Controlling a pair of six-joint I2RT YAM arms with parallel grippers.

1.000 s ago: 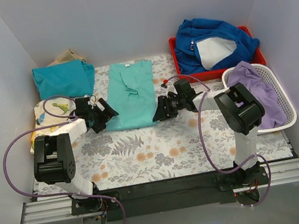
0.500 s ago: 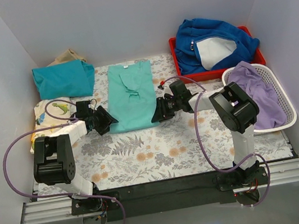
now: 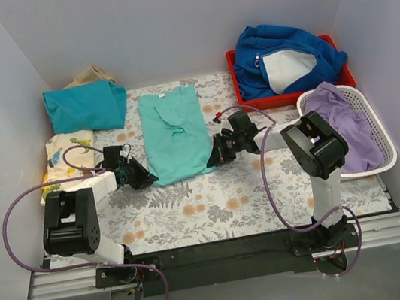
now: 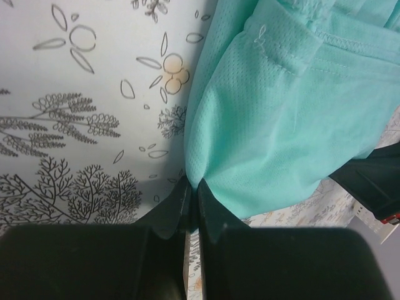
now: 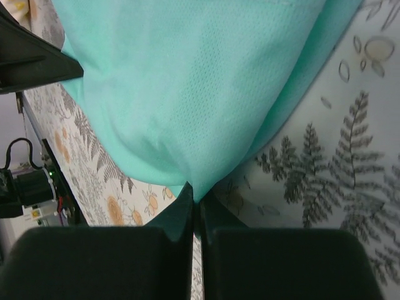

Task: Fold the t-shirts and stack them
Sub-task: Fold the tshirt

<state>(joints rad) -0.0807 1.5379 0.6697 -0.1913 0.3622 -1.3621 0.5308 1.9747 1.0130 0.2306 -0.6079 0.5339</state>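
The mint-turquoise t-shirt (image 3: 174, 131) lies lengthwise on the floral cloth, sleeves folded in and collar at the far end. My left gripper (image 3: 146, 180) is shut on its near left hem corner. In the left wrist view the fabric (image 4: 281, 131) is pinched between the closed tips (image 4: 192, 187). My right gripper (image 3: 212, 160) is shut on the near right hem corner, and the mesh fabric (image 5: 187, 81) tapers into its tips (image 5: 195, 199). A darker teal folded t-shirt (image 3: 85, 107) lies at the back left. The cream dinosaur-print t-shirt (image 3: 65, 152) lies in front of it.
A red tray (image 3: 240, 95) at the back right holds a royal-blue fleece jacket (image 3: 284, 57). A white basket (image 3: 312, 100) beside the right arm holds a purple garment (image 3: 348, 123). A beige cloth (image 3: 91, 75) shows behind the teal shirt. White walls enclose the table.
Both grippers have gone from open to shut on the mint t-shirt's near hem corners. They shifted slightly toward the near side, and the hem has drawn in between them.
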